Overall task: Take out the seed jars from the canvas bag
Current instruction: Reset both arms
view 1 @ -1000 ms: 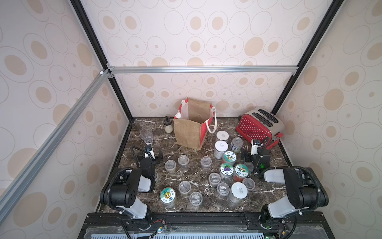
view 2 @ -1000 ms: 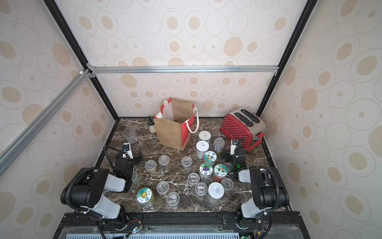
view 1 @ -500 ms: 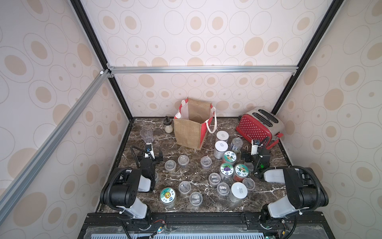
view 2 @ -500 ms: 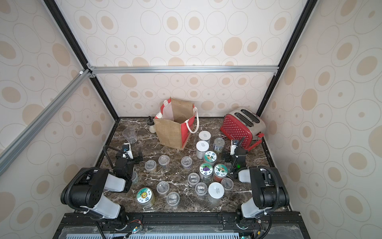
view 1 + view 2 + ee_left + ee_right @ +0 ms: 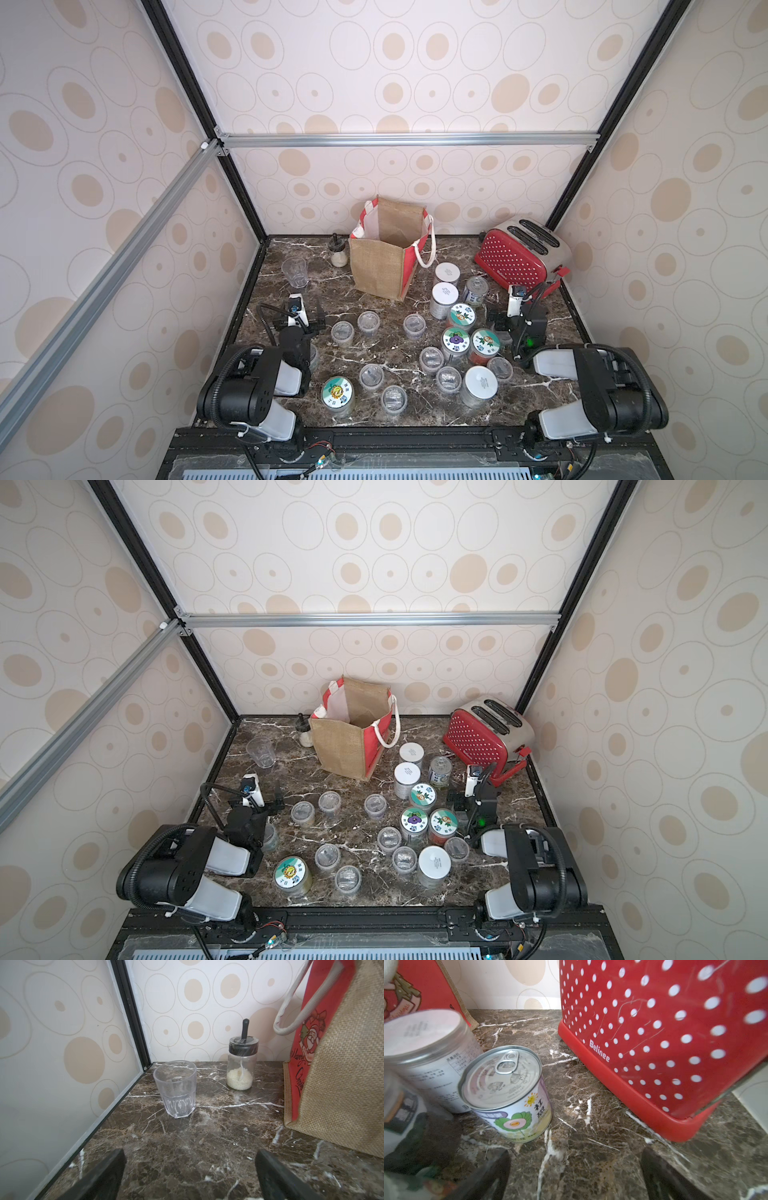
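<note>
Tan burlap canvas bag (image 5: 376,266), red sides, upright, clear round seed jars (image 5: 414,325) scattered beside it, left gripper (image 5: 191,1155), right gripper (image 5: 576,1153) both spread, empty.

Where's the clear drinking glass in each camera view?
Top view: drinking glass at back left, left of the canvas bag.
Top view: same spot.
Left wrist: mid-picture, near the shaker.
Right wrist: not in it.
Shared landmark: the canvas bag, in all four.
</note>
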